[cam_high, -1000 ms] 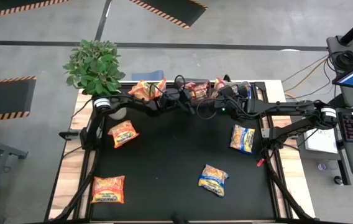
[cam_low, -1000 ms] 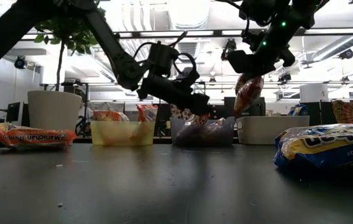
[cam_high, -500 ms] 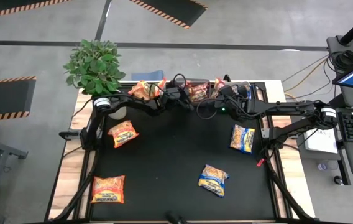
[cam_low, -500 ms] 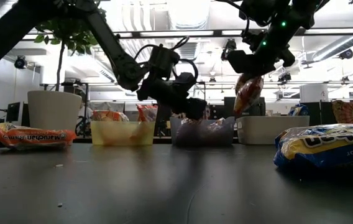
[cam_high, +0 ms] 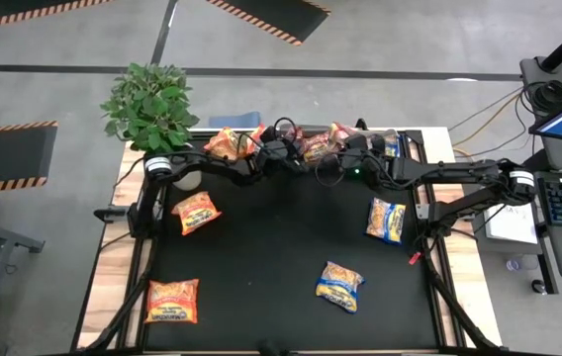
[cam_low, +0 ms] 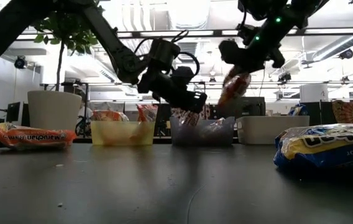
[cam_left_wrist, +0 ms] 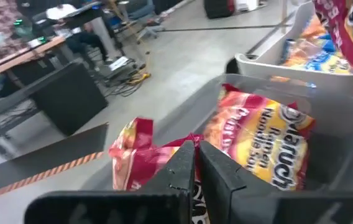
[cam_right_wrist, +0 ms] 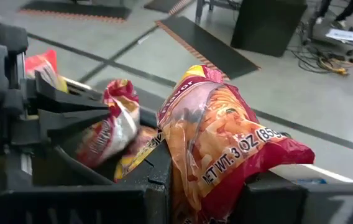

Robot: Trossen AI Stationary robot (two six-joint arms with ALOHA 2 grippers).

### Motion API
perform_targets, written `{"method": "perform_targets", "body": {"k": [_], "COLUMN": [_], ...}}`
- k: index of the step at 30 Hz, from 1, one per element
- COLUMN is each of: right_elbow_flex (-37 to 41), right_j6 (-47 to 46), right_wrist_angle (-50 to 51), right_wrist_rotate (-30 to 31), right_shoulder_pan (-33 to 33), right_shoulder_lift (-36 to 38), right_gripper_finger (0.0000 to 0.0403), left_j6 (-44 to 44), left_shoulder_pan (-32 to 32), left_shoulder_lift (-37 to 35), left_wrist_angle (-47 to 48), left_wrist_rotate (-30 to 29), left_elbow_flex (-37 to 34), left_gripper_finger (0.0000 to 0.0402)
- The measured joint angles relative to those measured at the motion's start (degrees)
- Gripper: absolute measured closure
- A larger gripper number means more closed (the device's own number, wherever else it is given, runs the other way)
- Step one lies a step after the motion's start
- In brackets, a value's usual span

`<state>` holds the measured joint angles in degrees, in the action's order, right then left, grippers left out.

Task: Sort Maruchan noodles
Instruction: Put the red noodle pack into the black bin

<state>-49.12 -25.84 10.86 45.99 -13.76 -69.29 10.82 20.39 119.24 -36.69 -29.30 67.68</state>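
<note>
Above the far middle bin [cam_low: 202,132], the left gripper [cam_left_wrist: 196,163] pinches a red noodle packet; the right gripper [cam_right_wrist: 204,186] grasps a red noodle packet [cam_right_wrist: 226,149].

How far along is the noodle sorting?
Partly done: several packets already sit in the bins along the table's far edge. In hand: the right claw holds a red packet above the bins; the left claw pinches another over the middle bin. Left: four packets on the table, such as the blue-and-yellow one.

A robotics lab or workshop: hazard-striped floor mats [cam_high: 266,17], desks with monitors [cam_low: 9,113], ceiling strip lights [cam_low: 164,33].
</note>
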Motion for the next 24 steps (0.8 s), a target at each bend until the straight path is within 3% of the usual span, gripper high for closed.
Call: {"method": "perform_targets", "body": {"k": [4, 16, 24], "right_elbow_flex": [0.0, 0.0, -2.04], "right_j6": [2.99, 11.07, 11.53], "right_wrist_angle": [-6.58, -32.84, -40.35], "right_wrist_rotate": [0.01, 0.72, 0.73], "right_shoulder_pan": [-0.53, -5.53, -9.0], "right_shoulder_lift": [-2.21, -16.57, -24.3], "right_gripper_finger": [0.0337, 0.0337, 0.0337], "left_j6": [-0.23, -0.92, -2.48], "left_shoulder_pan": [0.01, 0.01, 0.01], "left_shoulder_lift": [-1.91, -8.59, -9.07], "left_wrist_angle": [3.77, 5.21, 5.51], "left_wrist_rotate": [-3.01, -2.25, -1.87], "left_elbow_flex": [-0.53, -7.31, -7.98], "left_gripper_finger": [0.0401, 0.0401, 0.0402]}}
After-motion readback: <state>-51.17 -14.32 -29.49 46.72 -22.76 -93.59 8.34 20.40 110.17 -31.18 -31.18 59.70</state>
